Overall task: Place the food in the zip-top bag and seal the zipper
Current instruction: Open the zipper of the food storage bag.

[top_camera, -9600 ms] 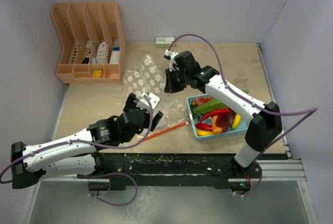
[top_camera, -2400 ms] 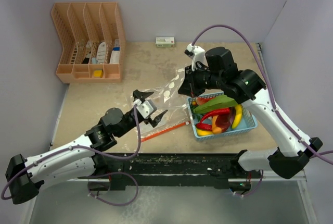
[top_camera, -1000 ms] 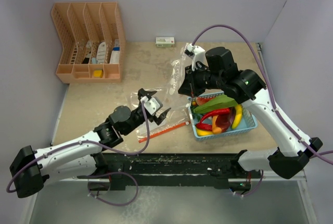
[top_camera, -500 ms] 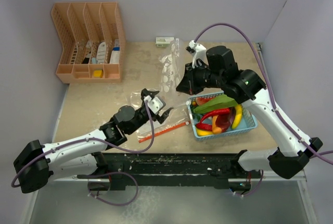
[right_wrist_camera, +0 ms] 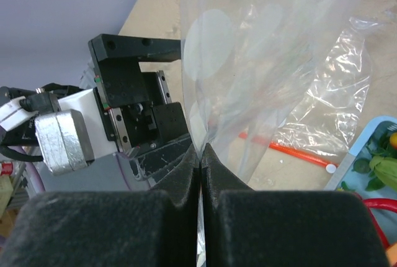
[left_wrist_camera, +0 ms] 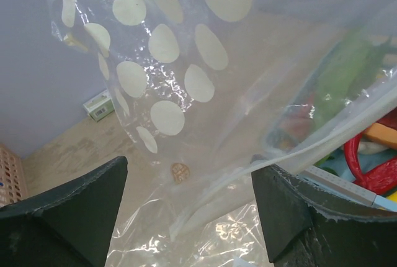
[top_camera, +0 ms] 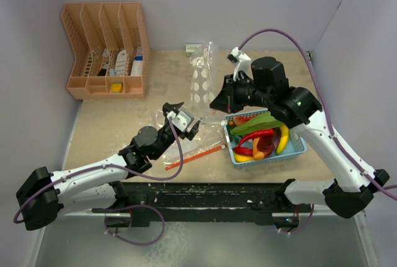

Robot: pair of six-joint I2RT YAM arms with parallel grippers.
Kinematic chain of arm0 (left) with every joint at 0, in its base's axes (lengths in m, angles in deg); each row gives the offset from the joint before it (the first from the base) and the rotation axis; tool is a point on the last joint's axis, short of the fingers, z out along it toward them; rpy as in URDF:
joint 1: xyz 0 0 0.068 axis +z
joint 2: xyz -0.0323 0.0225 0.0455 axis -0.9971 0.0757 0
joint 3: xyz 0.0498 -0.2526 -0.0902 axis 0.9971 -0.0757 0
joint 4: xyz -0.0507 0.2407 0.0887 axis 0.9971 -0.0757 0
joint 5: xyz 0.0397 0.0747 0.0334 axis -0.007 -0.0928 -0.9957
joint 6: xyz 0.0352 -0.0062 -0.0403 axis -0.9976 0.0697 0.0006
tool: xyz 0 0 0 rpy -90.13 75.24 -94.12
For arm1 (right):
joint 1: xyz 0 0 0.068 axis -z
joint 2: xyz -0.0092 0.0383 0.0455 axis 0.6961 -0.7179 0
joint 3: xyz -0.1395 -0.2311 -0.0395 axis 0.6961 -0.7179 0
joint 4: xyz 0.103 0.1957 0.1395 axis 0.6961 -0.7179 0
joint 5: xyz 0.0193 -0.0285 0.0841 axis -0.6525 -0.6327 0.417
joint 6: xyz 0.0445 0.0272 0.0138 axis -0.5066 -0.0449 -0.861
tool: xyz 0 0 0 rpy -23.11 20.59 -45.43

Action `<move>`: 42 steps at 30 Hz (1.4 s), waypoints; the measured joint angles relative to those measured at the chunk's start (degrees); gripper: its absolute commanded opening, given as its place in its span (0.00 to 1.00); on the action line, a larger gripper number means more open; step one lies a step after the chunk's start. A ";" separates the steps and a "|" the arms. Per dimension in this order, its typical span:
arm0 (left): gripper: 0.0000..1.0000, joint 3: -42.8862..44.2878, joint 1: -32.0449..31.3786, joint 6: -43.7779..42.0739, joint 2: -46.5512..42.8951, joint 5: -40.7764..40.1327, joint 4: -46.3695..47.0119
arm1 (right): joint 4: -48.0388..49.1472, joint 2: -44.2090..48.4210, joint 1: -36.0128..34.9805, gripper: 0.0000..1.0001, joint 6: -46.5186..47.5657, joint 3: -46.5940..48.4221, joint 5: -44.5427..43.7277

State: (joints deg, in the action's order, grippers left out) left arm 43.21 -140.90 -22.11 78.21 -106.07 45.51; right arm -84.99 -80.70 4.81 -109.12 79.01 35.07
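From above, a speckled beige bench (top_camera: 111,124) sits between pale lilac walls, with a peach organizer (top_camera: 105,49) at the far left and a blue basket (top_camera: 291,154) of food (top_camera: 260,136) at the near right. The right hand (top_camera: 217,99) holds the zip-top bag (top_camera: 201,81) raised mid-bench, and the zipper (top_camera: 193,154) lies on the surface. The left wrist view shows the left hand (left_wrist_camera: 189,174) with its fingers wide apart around nothing, dotted film hanging beyond. In the right wrist view, the fingers are pressed together on clear film.
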 measured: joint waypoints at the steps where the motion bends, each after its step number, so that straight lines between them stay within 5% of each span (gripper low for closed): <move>1: 0.84 0.00 0.00 -0.39 0.04 -0.46 0.35 | 0.04 0.11 0.00 0.00 -0.02 -0.26 0.13; 24: 0.87 -1.18 0.00 -4.87 2.99 -0.55 9.11 | 3.08 0.26 0.00 0.00 -4.83 -2.86 8.52; 29: 0.71 -1.97 0.00 -4.85 2.95 2.58 10.54 | 4.24 0.26 0.00 0.00 -5.46 -3.10 11.10; 36: 0.03 -1.97 0.00 -4.20 1.84 5.62 10.56 | 4.76 0.26 0.00 0.00 -6.03 -3.80 11.78; 38: 0.00 -1.97 0.00 -3.32 0.48 5.92 8.96 | 5.16 0.26 0.00 0.00 -6.03 -3.80 11.74; 42: 0.00 -1.95 0.00 -2.25 -0.72 5.92 6.25 | 5.01 0.22 0.00 0.43 -5.95 -3.80 10.93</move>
State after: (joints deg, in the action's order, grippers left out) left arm 41.26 -140.90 -24.36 77.49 -100.15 51.76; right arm -79.99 -80.48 4.81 -115.07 75.21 46.00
